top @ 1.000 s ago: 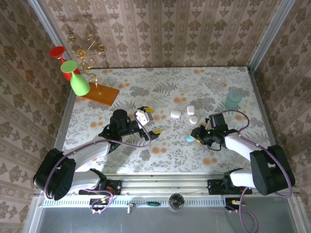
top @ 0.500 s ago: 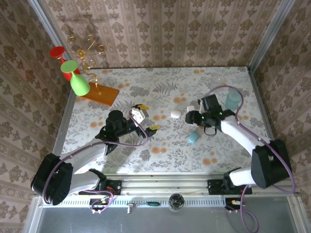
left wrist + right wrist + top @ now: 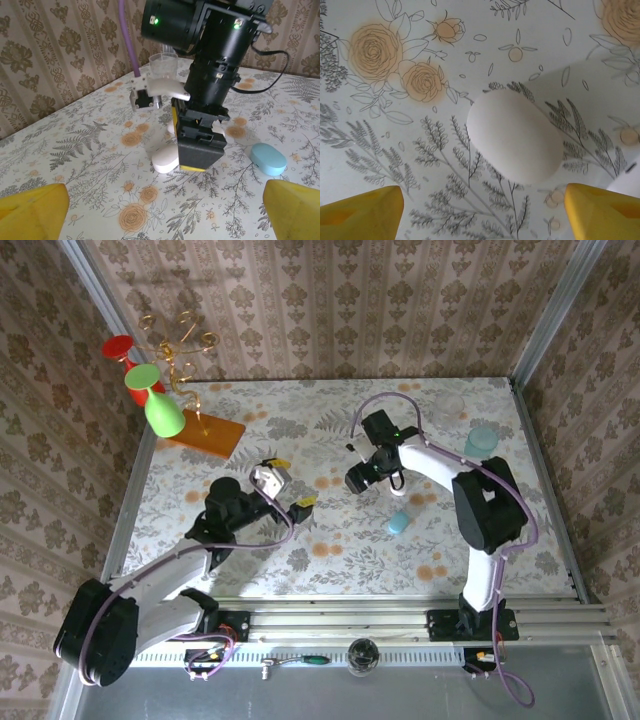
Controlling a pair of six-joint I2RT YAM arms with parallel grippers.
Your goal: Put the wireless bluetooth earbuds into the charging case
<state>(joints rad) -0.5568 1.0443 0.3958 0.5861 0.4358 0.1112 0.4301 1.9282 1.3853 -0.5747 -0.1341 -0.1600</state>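
- Floral-printed tabletop (image 3: 330, 540), walled in by patterned wallpaper (image 3: 330, 300); both arms reach out over it from the near edge.
- Right jaws: point down at the tabletop, spread wide and holding nothing. The yellow fingertips (image 3: 360, 212) stand well apart, one in each lower corner of the right wrist view.
- White egg-shaped item (image 3: 515, 135): lies flat on the tabletop just ahead of the right jaws, opposite the gap between the fingertips and touching neither. Its long axis runs oblique to the line joining the two fingertips. The end nearer the jaws is swung toward the fingertip at the right of that view.
- White glossy corner (image 3: 629, 181): shows just outside the right jaws, beyond that same fingertip. Too little of it is in frame to tell whether it is the charging case, or to read its long axis or heading.
- Light-blue capsule (image 3: 398, 523): flat on the tabletop, to one side of the right jaws and apart from them, well ahead of the left jaws.
- Left jaws: fully spread and empty, well above the tabletop, facing the right jaws and the egg-shaped item.
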